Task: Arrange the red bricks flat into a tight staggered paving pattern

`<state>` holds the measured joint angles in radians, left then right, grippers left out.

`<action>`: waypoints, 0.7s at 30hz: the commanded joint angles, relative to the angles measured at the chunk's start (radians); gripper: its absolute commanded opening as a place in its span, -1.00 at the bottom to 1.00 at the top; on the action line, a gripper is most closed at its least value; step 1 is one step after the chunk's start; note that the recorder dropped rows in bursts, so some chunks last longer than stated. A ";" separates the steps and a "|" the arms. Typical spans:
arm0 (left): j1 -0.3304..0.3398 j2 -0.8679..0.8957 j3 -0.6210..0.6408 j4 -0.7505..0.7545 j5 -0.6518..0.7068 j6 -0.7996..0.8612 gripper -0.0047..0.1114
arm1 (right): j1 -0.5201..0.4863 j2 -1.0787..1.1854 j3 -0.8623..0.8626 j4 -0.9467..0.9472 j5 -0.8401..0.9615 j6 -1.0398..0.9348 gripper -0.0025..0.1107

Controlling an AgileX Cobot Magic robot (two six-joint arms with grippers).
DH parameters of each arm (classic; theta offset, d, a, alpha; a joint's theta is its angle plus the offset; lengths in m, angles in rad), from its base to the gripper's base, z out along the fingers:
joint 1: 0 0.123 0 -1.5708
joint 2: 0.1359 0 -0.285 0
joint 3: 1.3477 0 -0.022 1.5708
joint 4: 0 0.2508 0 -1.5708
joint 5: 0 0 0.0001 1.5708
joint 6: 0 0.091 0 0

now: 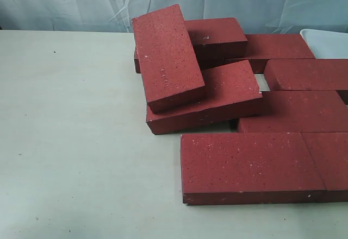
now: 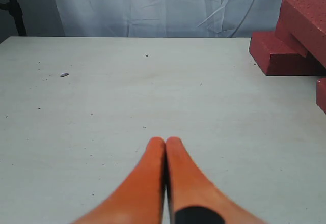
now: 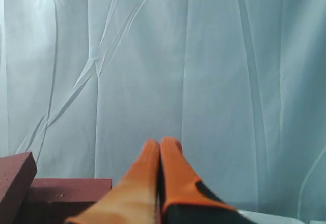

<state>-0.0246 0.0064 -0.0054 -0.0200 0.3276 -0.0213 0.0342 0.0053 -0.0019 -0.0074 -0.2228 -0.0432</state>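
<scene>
The pale flat table holds the rough dark-red rectangular paving bricks, heaped toward the exterior view's right. The topmost brick lies tilted, its long axis running far-to-near. The right gripper, raised and pinched closed on nothing, seems nearer. The left gripper, likewise closed and empty, hovers low, apart from the heap.

red bricks: rough, matte, gritty with pale specks. table: smooth, matte, off-white. backdrop: thin wrinkled cloth, slight sheen.
</scene>
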 commanded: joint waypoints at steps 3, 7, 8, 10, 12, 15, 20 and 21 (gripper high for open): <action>0.004 -0.006 0.005 0.000 -0.014 -0.001 -0.92 | -0.003 -0.005 0.002 -0.005 -0.102 -0.002 -0.97; 0.004 -0.006 0.005 0.000 -0.014 -0.001 -0.92 | -0.003 -0.005 0.002 -0.005 -0.112 -0.002 -0.97; 0.004 -0.006 0.005 0.000 -0.014 -0.001 -0.92 | -0.003 -0.005 0.002 -0.005 -0.114 -0.002 -0.97; 0.004 -0.006 0.005 0.000 -0.014 -0.001 -0.92 | -0.003 -0.005 0.002 -0.005 -0.117 -0.002 -0.97; 0.004 -0.006 0.005 0.000 -0.014 -0.001 -0.92 | -0.003 -0.005 -0.001 -0.005 -0.111 -0.002 -0.97; 0.004 -0.006 0.005 0.000 -0.014 -0.001 -0.92 | -0.003 -0.005 -0.072 -0.005 -0.048 -0.007 -0.97; 0.004 -0.006 0.005 0.000 -0.014 -0.001 -0.92 | -0.003 0.041 -0.220 -0.005 0.083 -0.007 -0.97; 0.004 -0.006 0.005 0.000 -0.014 -0.001 -0.92 | -0.003 0.085 -0.293 -0.005 0.161 -0.007 -0.97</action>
<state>-0.0246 0.0064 -0.0054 -0.0200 0.3276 -0.0213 0.0342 0.0426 -0.2156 -0.0074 -0.1547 -0.0432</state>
